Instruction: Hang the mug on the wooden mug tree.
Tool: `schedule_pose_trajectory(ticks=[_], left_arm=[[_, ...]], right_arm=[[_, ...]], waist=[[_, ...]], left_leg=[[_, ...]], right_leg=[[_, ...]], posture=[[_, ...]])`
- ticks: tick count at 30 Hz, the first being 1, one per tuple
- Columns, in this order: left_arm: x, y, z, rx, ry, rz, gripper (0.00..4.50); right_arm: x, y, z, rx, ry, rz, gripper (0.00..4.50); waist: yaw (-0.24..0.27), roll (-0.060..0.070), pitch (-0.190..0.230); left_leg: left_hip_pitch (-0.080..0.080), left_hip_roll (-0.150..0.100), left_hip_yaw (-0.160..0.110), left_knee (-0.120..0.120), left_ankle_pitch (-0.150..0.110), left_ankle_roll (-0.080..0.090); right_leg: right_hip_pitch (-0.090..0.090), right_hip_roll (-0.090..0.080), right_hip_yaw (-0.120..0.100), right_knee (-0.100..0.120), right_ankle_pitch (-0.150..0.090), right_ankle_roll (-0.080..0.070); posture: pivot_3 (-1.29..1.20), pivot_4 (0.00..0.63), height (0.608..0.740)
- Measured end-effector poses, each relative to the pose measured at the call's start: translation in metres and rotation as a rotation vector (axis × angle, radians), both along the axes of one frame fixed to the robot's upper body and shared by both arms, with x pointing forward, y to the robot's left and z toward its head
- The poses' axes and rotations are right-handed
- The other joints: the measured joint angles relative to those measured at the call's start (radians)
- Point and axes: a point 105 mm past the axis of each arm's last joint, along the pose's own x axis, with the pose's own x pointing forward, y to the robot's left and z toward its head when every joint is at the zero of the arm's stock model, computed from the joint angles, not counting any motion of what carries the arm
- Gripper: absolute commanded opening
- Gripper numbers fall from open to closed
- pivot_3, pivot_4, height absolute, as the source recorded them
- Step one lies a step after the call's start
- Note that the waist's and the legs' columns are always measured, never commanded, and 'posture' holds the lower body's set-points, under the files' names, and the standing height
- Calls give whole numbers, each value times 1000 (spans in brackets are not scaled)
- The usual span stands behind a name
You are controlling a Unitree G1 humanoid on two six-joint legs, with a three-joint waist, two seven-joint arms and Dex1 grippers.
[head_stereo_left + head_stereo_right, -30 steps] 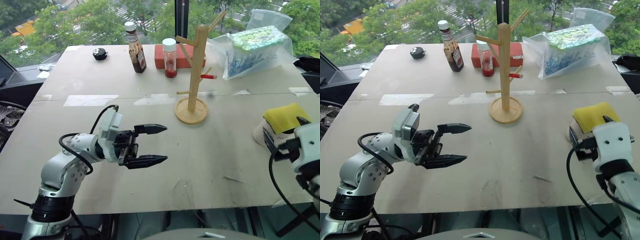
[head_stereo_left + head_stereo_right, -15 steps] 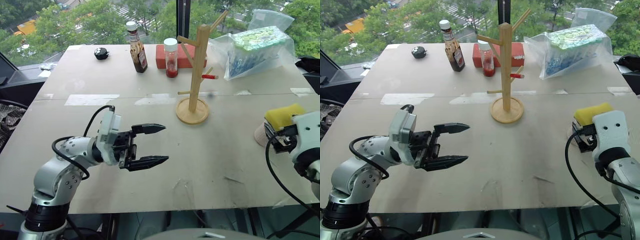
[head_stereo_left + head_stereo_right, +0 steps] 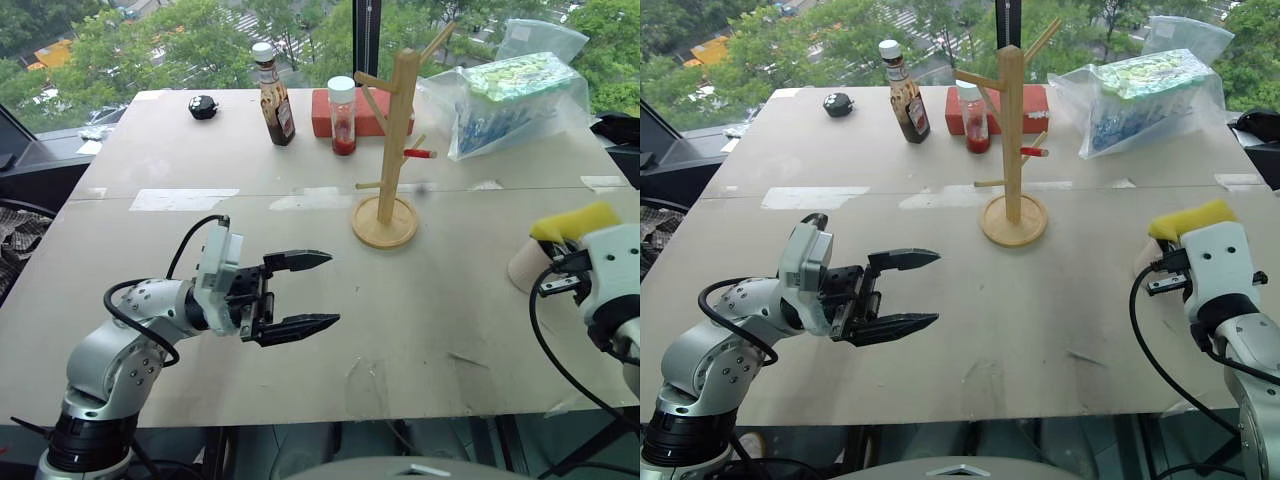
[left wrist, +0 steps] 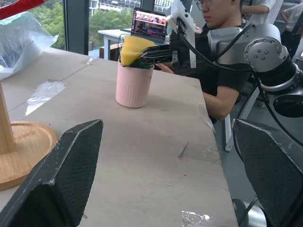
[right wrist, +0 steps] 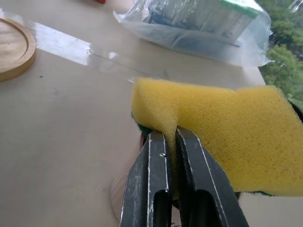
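Table (image 3: 420,330) by the window: right gripper (image 5: 171,137), open 1 second ago, now pinches the sponge (image 5: 222,127).
Mug (image 4: 134,84) at right edge, mostly hidden; tree (image 3: 392,150) upper centre; left gripper (image 3: 318,291) open, empty.

L gripper (image 3: 305,293) open, R gripper (image 5: 171,142) pinched.

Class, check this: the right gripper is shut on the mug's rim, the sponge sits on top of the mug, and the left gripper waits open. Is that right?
Not quite. The right gripper is shut on the sponge, not the mug's rim; the right wrist view shows its fingers pinching the yellow foam. The sponge does sit on the mug, and the left gripper waits open.
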Motion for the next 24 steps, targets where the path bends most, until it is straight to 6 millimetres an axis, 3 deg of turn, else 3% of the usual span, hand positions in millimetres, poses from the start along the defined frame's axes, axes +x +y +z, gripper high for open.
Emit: schedule_pose_trajectory(ticks=[4, 7, 9, 13, 19, 22, 24], left_arm=[[1, -2, 2, -17, -13, 2, 4500], [2, -3, 4, -22, -21, -1, 4500], [2, -4, 5, -27, -26, -4, 4500], [3, -7, 8, -47, -33, -20, 4500], [-1, -15, 11, -63, -16, -90, 4500], [0, -16, 12, -65, -16, -92, 4500], [0, -16, 12, -65, -12, -94, 4500]], right_arm=[[-2, 0, 22, -40, -135, -21, 83], [-4, -20, 42, -58, -228, -126, 83], [-3, -41, 42, -47, -226, -205, 83], [2, -99, 10, 60, -88, -387, 83], [23, -134, -53, 282, 71, -451, 83], [26, -142, -87, 298, 156, -444, 907], [24, -143, -93, 276, 170, -417, 1731]], waist=[[0, 0, 0], [1, 0, 0], [2, 0, 0], [0, 0, 0], [-17, 0, 0], [-19, 0, 0], [-19, 1, 0]], left_leg=[[0, 0, 0, 0, 0, 0], [0, 0, 0, 0, 0, 0], [0, 0, 0, 0, 0, 0], [0, 0, 2, 0, 0, 0], [1, 0, 4, 0, 0, 0], [1, 0, 5, 1, 0, 0], [1, 0, 6, 1, 0, 0]], right_leg=[[0, 0, 0, 0, 0, 0], [0, 0, -1, 0, 0, 0], [0, 0, -1, 0, 0, 0], [0, 0, 0, 1, 0, 0], [0, 1, 3, 4, 0, 0], [-1, 1, 3, 4, 0, 0], [-1, 1, 4, 5, 0, 0]], posture=[[0, 150, 740], [0, 150, 740], [0, 150, 740], [0, 150, 740], [0, 150, 740], [0, 150, 740], [0, 150, 740]])
